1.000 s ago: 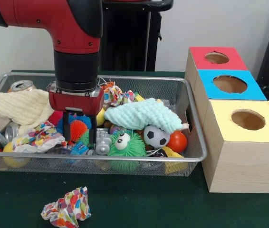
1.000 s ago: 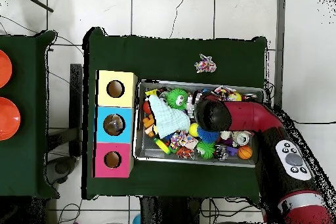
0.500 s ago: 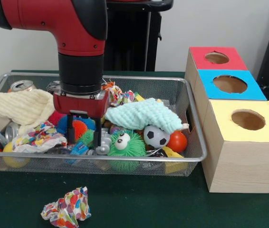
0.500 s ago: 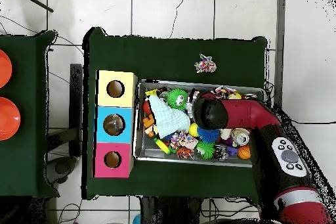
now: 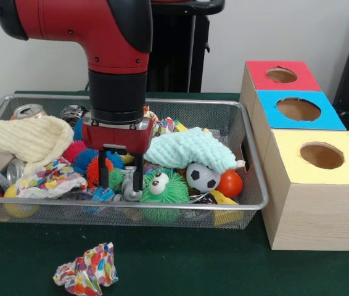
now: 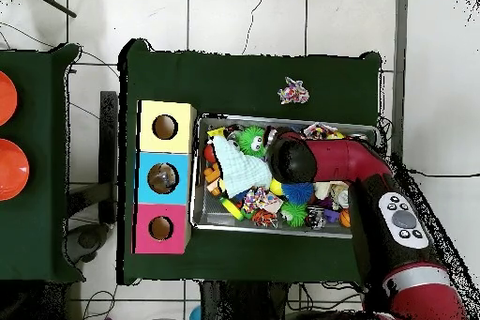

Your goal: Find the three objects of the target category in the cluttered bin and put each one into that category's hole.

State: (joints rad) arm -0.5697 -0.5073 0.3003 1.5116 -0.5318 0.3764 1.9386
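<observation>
The silver wire-mesh bin is full of clutter, and no object shows at any of the 3 holes of the wooden sorting box with red, blue and yellow tops, so I judge the task to be in its search phase with all 3 placements left; which category is the target cannot be told. The red and black arm's jaws hang inside the bin, just beside the green furry ball with googly eyes, spread apart and holding nothing. Between and just behind their tips lie an orange spiky ball and a small green spiky ball, with a grey toy figure at the tip nearer the green furry ball. A mint green knitted cloth lies beside the jaws above the green furry ball. A crumpled multicoloured paper wad rests on the green desk, outside the bin in front of it.
</observation>
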